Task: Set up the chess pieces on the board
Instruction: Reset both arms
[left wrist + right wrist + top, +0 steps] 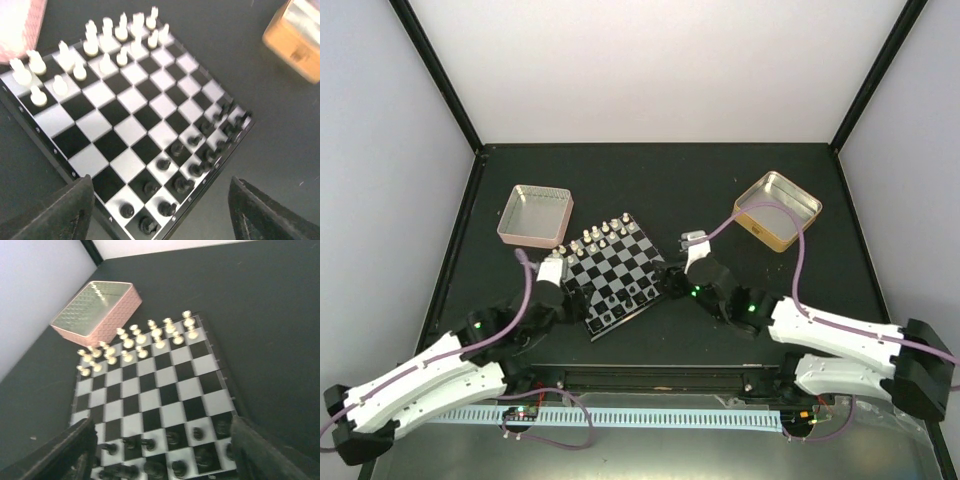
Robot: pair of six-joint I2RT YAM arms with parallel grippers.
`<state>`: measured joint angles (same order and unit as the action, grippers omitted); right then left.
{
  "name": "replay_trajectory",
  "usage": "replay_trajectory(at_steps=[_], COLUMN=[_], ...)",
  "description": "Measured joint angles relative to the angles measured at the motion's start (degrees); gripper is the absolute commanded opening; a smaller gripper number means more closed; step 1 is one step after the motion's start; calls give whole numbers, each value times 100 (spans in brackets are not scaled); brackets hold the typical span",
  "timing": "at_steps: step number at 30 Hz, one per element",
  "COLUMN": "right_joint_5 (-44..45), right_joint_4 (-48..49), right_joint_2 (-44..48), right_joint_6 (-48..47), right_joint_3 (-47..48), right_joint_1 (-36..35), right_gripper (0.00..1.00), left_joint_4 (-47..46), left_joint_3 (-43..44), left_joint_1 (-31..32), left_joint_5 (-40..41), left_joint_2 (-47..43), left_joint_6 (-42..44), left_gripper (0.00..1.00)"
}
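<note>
Dark tabletop (660, 180), board (617, 270) turned cornerwise, white pieces (600, 238) far, black pieces (625, 297) near, left pincer (160, 182) and right pincer (161, 422) released.

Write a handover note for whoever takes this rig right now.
Left pincer: open, empty, beside the board's left corner.
Right pincer: open, empty, off its right side.
Board: mid-table, turned at an angle.
White pieces: two rows on the far side, by the pink tin.
Black pieces: two rows on the near side.
Gold tin: far right. Both tins look empty.
Done: placement looks complete.
Left: check piece order and centring, too small to tell.
</note>
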<state>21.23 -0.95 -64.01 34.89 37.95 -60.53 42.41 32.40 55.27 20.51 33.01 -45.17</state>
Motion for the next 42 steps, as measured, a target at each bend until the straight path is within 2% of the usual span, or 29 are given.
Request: replay_trajectory(at_steps=[1,3,9,15,20,23,42], right_joint_5=[101,361,1095,1832,2485,2850,3215], right_joint_4=[-136,-546,-1829,-3235,-3705,-3873,-4166], right_joint_2=[116,457,1587,2691,4256,4806,4719], right_joint_6=[28,22,-7,107,35,-42,-177], right_joint_3=[-7,-20,-11,247,407,535,575], right_joint_1=[9,44,151,179,179,181,186], right_gripper=[81,85,90,95,98,99,100], left_joint_4=[35,79,90,223,612,815,1005], left_joint_3=[70,201,498,927,1377,1552,1696], left_joint_1=[0,0,0,0,0,0,0], left_joint_5=[105,354,940,1405,1829,2035,2284], left_joint_2=[-127,-490,-1488,-2044,-2203,-2221,-2214], left_joint_6=[37,155,608,870,973,1069,1373], left_gripper=[88,98,99,99,99,99,99])
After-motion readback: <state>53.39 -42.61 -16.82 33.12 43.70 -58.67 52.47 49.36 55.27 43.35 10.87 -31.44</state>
